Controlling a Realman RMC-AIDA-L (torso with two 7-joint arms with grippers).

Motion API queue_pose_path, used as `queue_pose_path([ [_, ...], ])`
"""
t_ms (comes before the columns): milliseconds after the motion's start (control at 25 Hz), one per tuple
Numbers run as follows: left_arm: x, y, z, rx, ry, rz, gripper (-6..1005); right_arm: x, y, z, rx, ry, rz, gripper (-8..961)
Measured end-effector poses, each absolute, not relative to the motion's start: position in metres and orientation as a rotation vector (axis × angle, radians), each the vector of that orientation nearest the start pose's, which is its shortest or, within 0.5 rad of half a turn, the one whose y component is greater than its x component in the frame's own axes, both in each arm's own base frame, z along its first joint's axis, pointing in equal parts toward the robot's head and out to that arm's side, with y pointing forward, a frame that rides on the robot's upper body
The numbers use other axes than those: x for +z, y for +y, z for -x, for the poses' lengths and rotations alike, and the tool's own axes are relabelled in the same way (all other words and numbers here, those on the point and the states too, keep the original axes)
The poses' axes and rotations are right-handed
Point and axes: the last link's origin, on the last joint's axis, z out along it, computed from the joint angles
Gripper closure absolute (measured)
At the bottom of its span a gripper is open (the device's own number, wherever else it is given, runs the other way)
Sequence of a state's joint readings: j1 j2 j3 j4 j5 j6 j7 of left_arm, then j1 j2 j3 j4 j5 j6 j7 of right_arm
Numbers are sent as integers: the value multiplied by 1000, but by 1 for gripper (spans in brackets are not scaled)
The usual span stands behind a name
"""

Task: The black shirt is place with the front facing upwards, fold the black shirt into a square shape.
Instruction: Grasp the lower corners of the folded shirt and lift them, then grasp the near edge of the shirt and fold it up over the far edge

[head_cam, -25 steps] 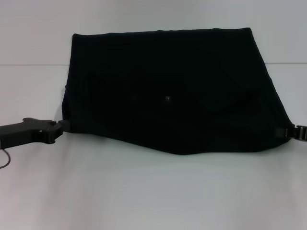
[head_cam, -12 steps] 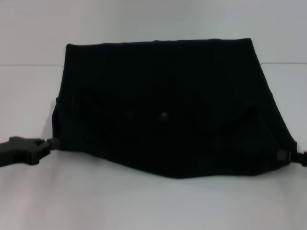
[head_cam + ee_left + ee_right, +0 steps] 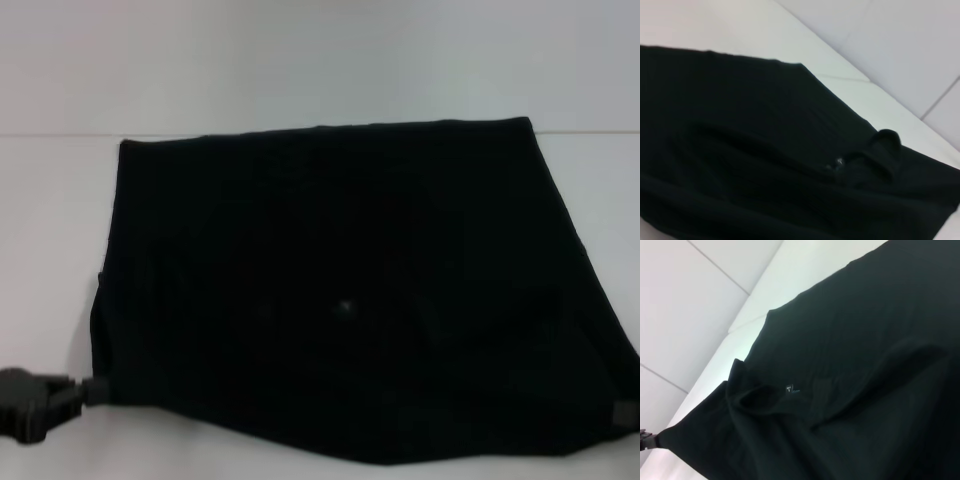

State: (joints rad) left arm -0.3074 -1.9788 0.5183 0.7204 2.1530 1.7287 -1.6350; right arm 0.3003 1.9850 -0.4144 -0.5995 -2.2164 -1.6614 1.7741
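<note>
The black shirt lies spread as a wide sheet on the table, only its near edge held up, its upper fold edge roughly level and its lower edge sagging toward the middle; it covers most of the white table below it. A small pale neck label shows near the collar in the right wrist view. The left pincer is clamped on the shirt's lower left corner. The right pincer sits at the lower right corner at the frame edge, apparently also pinching cloth, though its fingers are barely visible. Judgement: the step in hand is dragging the whole shirt over the table toward the near side. To do it well, both corners should travel at equal height and pace, with the cloth kept taut so the sagging middle does not bunch, and be laid flat before release.
</note>
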Motion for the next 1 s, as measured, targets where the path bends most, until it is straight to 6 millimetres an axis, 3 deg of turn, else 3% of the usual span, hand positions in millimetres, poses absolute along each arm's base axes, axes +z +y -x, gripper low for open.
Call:
queue_pose_path([
  [400,58,208,351,-671,-1351,2654,930,51,191,-382,712,1580,2350,927],
  [560,57,202,348,-718,-1379,2666,927,57,182,-383,738,1579,2347,927],
  [680,62,213,344,-759,-1352,2632,924,66,193,-381,764,1540,2326,927],
  [760,66,227,340,-787,-1323,2601,923,75,208,-377,793,1504,2313,928],
  [800,69,235,338,-796,-1311,2582,922,82,225,-371,814,1472,2307,928],
  [840,70,245,335,-799,-1298,2568,921,82,225,-371,814,1472,2307,928],
  [1000,71,270,325,-784,-1277,2547,917,90,259,-354,825,1415,2345,928],
])
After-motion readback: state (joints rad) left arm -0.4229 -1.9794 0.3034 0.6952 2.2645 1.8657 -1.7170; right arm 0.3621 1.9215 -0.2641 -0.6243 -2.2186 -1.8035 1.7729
